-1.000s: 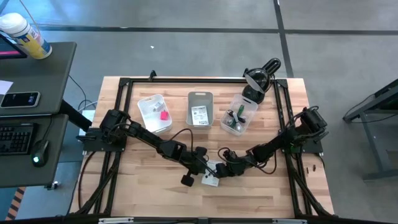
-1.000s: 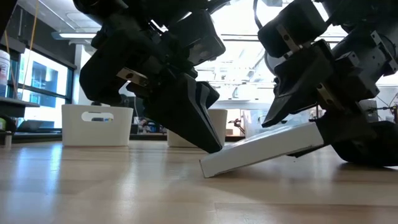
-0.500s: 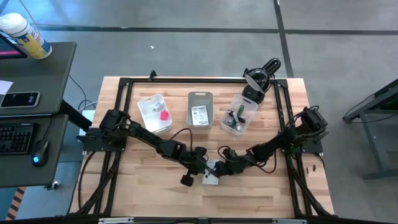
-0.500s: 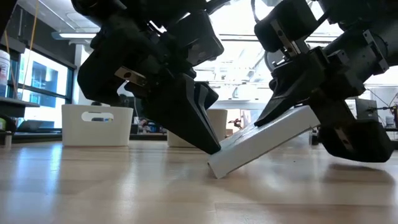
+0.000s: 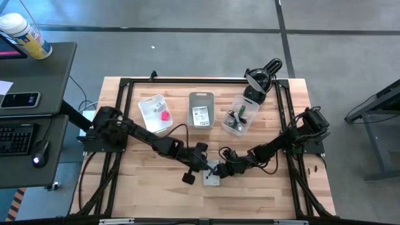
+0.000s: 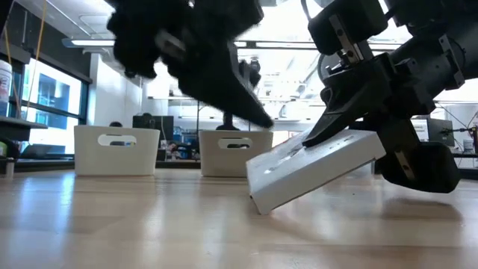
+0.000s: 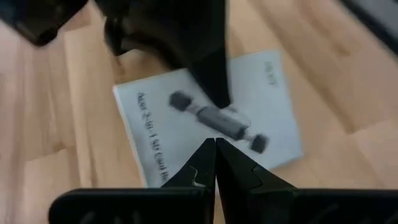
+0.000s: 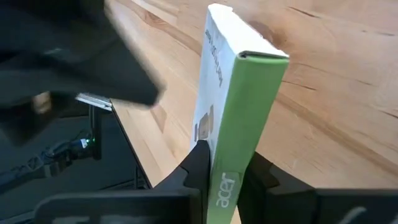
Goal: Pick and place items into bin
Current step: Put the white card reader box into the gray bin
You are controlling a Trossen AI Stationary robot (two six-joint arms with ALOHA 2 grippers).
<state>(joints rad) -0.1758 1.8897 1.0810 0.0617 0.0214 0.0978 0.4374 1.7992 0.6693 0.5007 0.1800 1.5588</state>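
A flat white box (image 6: pixel 314 168), printed black on its broad face (image 7: pixel 186 112) and green along one narrow side (image 8: pixel 245 124), stands tilted near the table's middle front (image 5: pixel 212 179). My right gripper (image 5: pixel 218 170) is shut on its raised end. My left gripper (image 5: pixel 202 164) hangs shut just to the box's left, its tips (image 6: pixel 261 119) above the box's lower end and touching nothing. Three bins stand in a row at the far side: a white one (image 5: pixel 147 106) holding a pink block (image 5: pixel 165 115), a grey one (image 5: pixel 201 97) holding a printed card, and a clear one (image 5: pixel 247 119) holding green and black pieces. My right gripper pinches the box's raised end (image 8: pixel 231 167) between its two fingers, one on each broad face, next to the green narrow side. The fingers come from the table's right, slanting down. The box is tilted, and its lower edge (image 6: pixel 258 203) rests on the table.
A black lamp-like stand (image 5: pixel 259 80) sits at the table's far right corner, behind the clear bin. Black frame rails (image 5: pixel 187 80) run along the table's edges. Bare wood (image 5: pixel 156 194) lies in front of both arms.
My left gripper has risen off the table and drawn back from the box's lower edge, staying shut. My right gripper has tilted its end of the box, so the box now stands steeper with only its lower edge on the table.
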